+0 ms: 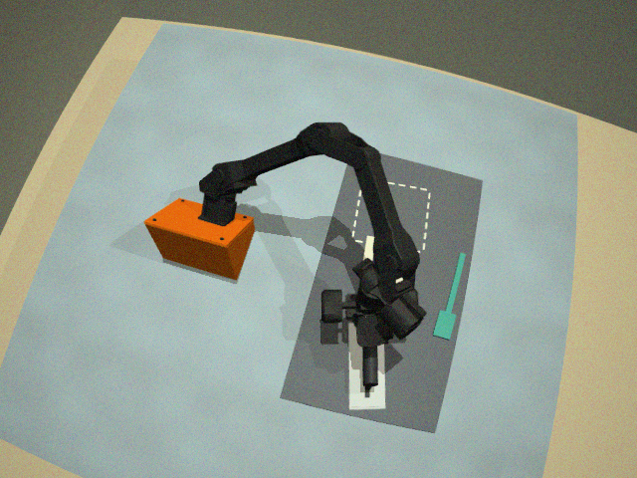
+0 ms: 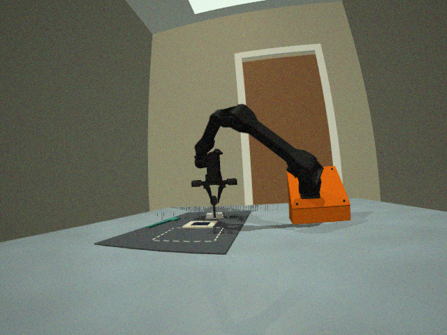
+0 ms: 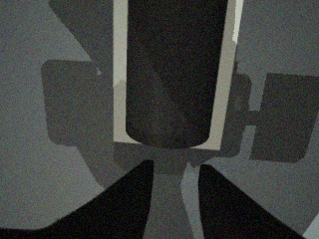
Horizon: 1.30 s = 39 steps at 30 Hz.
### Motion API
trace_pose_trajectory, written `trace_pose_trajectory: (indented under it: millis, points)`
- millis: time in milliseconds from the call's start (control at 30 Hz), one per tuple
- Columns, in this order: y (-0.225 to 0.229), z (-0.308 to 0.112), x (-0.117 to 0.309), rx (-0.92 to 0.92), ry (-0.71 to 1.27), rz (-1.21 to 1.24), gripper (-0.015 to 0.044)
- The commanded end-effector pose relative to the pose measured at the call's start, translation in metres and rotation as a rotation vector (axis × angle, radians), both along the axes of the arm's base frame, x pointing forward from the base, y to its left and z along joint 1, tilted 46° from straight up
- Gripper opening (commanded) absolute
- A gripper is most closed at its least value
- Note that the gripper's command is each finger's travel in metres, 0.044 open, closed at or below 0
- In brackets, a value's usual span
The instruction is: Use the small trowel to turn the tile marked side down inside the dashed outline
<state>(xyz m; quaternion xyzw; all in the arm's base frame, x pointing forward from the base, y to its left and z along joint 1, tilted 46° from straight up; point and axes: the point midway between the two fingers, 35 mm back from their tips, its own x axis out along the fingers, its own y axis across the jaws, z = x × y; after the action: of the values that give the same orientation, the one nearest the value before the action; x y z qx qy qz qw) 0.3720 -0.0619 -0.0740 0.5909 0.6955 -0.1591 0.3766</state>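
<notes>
We had the trowel (image 1: 370,365) (image 2: 215,216) (image 3: 171,90) at 6 o'clock of the gripper (image 1: 367,329) (image 2: 214,198) (image 3: 175,171) from above, fingers slightly apart, seemingly gripping nothing, tile (image 1: 368,249) (image 2: 187,225) at 12, apparently marked side up; flip, placement, trowel set-down and retreat remained.

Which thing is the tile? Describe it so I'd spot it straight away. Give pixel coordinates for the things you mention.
Find the large dark grey mat (image 1: 452,216) (image 2: 126,242), then the white dashed outline on it. The tile (image 1: 368,247) (image 2: 187,225) lies flat at the edge of that outline. It is cream, with a dark square in its middle, unlike the plain green, long-handled tool (image 1: 446,324) (image 2: 164,222).
</notes>
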Motion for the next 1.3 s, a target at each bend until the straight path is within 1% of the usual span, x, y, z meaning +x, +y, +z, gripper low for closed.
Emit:
trace_pose_trajectory:
  millis: [0,533,1000,1133,1267]
  points:
    - [-0.002,0.000,-0.003,0.000,0.000,0.000,0.0100]
    - [-0.032,-0.006,-0.081,0.006,0.008,0.002,0.0100]
    - [-0.033,-0.005,-0.082,0.010,0.010,-0.008,0.0100]
    - [-0.033,-0.005,-0.082,0.010,0.010,-0.008,0.0000]
    - [-0.033,-0.005,-0.082,0.010,0.010,-0.008,0.0000]
